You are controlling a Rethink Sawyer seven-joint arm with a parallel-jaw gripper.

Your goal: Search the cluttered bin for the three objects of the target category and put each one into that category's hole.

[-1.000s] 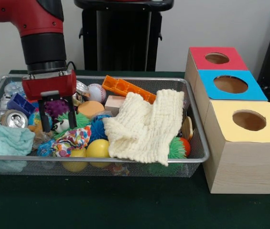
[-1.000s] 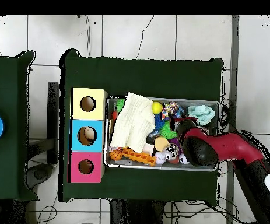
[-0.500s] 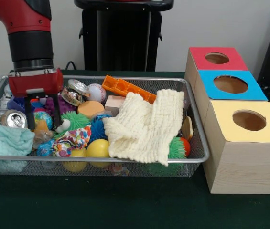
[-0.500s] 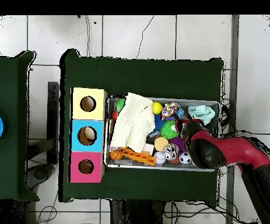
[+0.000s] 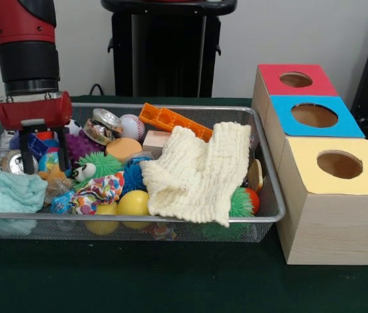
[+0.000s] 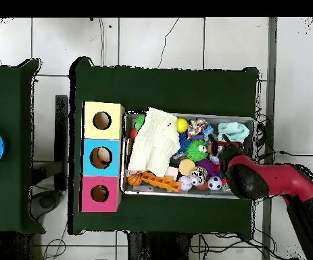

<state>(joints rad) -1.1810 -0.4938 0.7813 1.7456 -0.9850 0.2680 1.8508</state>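
Mesh wire bin (image 5: 262,215) holds cream waffle-weave cloth (image 5: 200,173), spiky green ball (image 5: 99,164), crushed silver can (image 5: 9,163). My gripper (image 5: 42,149) released, fingers spread, tips beside can at bin's end farthest from wooden hole boxes (image 5: 330,195).

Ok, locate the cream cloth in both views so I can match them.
Front view: the cream cloth lies in the bin's right half, draped toward the near rim.
Overhead view: the cloth lies in the bin's left part.
Shared landmark: in both views the yellow box stands just outside that end of the bin.
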